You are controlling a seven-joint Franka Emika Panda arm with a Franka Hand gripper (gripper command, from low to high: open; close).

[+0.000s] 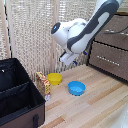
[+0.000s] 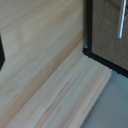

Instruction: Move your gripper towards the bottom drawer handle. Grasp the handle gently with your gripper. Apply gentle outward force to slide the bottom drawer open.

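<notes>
In the exterior view my white arm comes down from the upper right. My gripper [image 1: 69, 60] hangs above the wooden table, to the exterior view's left of the dark brown cabinet and close to it. Its fingers are too small and blurred to tell open from shut. The bottom drawer [image 1: 112, 65] has a flat dark front with a thin silver handle [image 1: 107, 59] and looks closed. The wrist view shows a dark drawer front [image 2: 107, 37] standing at the tabletop, with a silver bar handle [image 2: 121, 20] on it. No fingers show clearly there.
A big black fabric case [image 1: 17, 95] stands at the exterior view's left. A yellow bowl [image 1: 54, 78], a blue bowl [image 1: 76, 88] and a small patterned box [image 1: 44, 83] sit on the table [image 1: 95, 107]. An upper drawer [image 1: 119, 25] is above the bottom one.
</notes>
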